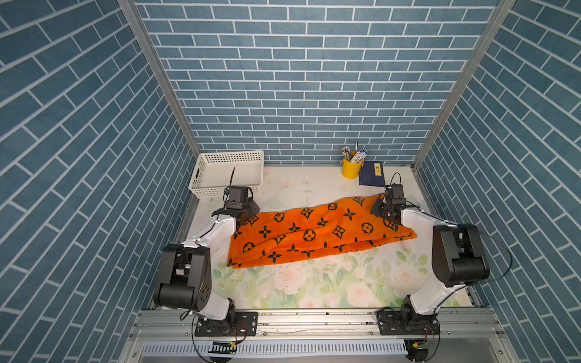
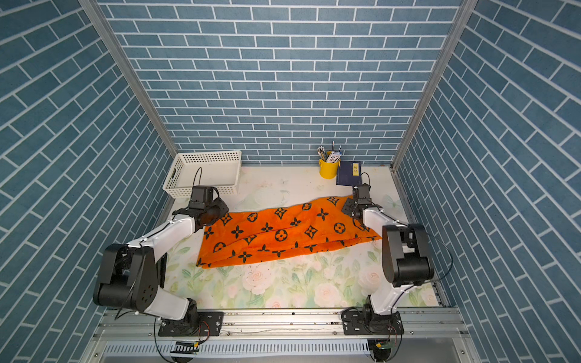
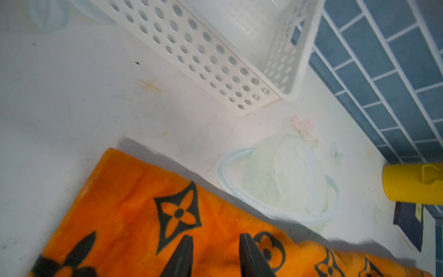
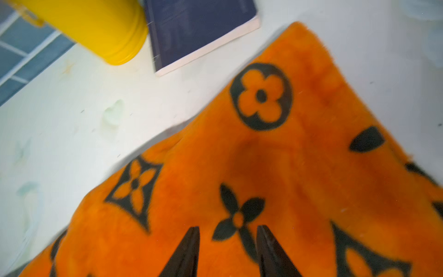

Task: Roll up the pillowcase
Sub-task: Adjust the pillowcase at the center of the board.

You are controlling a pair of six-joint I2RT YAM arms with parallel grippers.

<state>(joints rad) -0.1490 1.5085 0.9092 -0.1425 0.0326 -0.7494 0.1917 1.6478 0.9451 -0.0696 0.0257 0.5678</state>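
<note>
Floral-print tabletop (image 1: 314, 283) | plush orange pillowcase (image 1: 314, 232) folded into long band | both jaws narrowly apart above it

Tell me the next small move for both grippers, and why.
Probably lower and close on the far edge: the left gripper and right gripper sit, jaws apart, over the far corners of the pillowcase, which lies folded, not yet rolled.

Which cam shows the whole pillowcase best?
The top views: the whole pillowcase is in frame, end to end, lying across the table. The left wrist view shows only one corner beyond the left gripper; the right wrist view shows the opposite corner, slightly blurred, beyond the right gripper.
</note>
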